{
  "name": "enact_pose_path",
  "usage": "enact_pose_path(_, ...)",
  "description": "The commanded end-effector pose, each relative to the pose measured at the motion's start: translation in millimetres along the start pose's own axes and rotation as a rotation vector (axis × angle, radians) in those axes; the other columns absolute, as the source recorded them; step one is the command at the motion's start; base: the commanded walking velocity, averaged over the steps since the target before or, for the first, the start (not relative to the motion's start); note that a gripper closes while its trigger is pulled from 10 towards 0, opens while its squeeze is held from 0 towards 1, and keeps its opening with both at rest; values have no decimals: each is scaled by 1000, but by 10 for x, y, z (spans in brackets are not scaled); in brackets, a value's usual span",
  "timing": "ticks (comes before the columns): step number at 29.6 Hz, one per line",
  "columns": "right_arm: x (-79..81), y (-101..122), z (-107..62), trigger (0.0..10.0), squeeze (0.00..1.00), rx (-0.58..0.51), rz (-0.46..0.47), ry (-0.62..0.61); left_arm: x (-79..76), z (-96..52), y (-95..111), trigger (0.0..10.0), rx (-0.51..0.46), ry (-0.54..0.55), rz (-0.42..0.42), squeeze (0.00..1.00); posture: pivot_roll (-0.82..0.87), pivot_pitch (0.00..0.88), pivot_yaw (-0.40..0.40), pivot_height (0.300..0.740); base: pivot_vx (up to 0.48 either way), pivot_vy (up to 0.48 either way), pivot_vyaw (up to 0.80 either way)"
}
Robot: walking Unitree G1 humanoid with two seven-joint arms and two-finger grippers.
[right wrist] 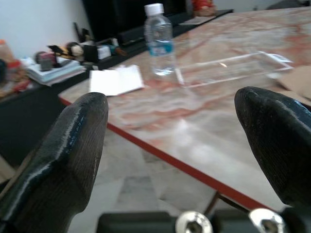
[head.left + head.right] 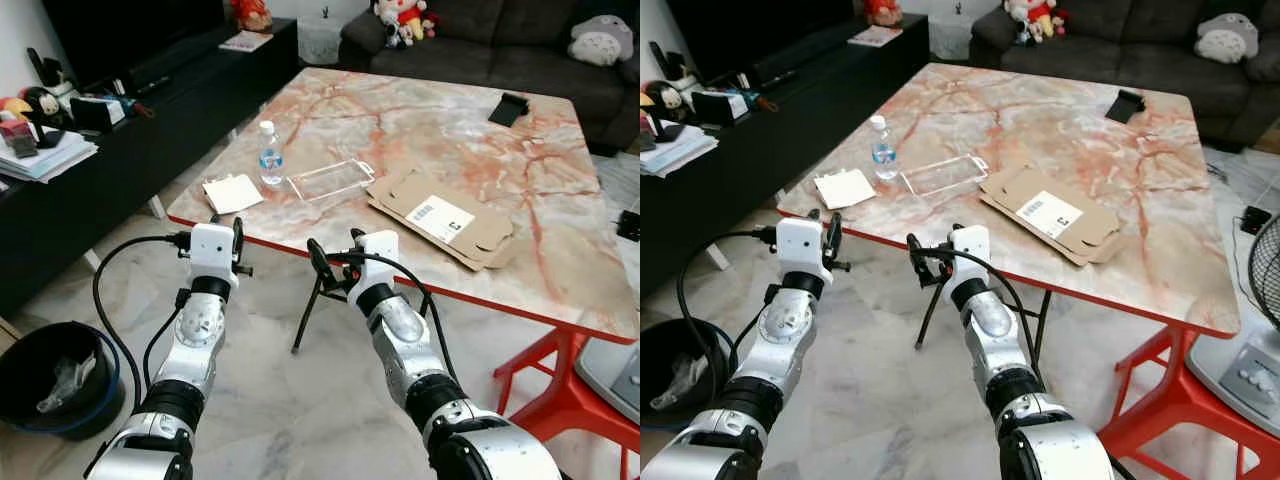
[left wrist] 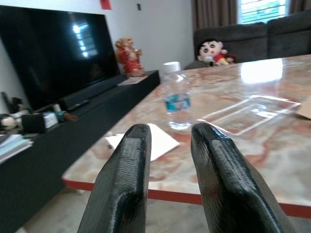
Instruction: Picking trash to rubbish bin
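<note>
Desk (image 2: 520, 170): marble top with a red rim, at 12 o'clock from the robot, its near edge just beyond both hands.
Bottle (image 2: 269, 153): clear plastic, white cap, blue label, upright near the desk's left edge, at about 11 o'clock.
Paper (image 2: 232, 193): white folded piece lying flat at the near left corner, just at 7 o'clock of the bottle.
Tray (image 2: 330, 179): clear plastic, flat on the desk, just at 3 o'clock of the bottle.
Cardboard (image 2: 440, 218): flattened brown box with a white label, lying at 3 o'clock of the tray, near the front edge.
Black object (image 2: 509, 108): small, flat, far across the desk at about 1 o'clock; what it was could not be told.
Bin (image 2: 55, 378): black, on the floor at 9 o'clock, well apart from the desk, with crumpled plastic inside.
Left hand (image 2: 226, 238): raised before the desk's near left corner, released, its fingers (image 3: 126, 179) a narrow gap apart, pointed toward the bottle and paper, touching nothing.
Right hand (image 2: 336, 256): raised just short of the front edge, below the tray, released, its fingers (image 1: 68, 160) spread wide, holding nothing.
Sofa (image 2: 500, 40): dark grey, beyond the desk at 12 o'clock, soft toys on it.
Cabinet (image 2: 130, 140): long, black, at 10 o'clock, papers and small items on top.
</note>
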State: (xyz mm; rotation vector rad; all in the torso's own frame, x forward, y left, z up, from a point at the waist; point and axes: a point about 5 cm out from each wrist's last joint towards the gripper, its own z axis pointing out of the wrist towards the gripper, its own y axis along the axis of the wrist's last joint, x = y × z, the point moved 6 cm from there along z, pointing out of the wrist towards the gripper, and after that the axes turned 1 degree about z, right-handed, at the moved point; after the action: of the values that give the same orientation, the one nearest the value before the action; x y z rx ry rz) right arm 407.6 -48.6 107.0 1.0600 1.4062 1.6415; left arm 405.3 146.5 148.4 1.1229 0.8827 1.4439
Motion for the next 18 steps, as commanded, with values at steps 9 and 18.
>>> enact_pose_path(9,-99,-21,7,10000,0,25,33,-61,-51,16,-15,10000,23,-22,-22,0,98,62,14,740,0,134,-223)
enact_pose_path(18,-293,-23,-23,10000,0,24,77,-186,-1,36,2,10000,22,-20,-8,0,102,70,29,740,0,447,-246)
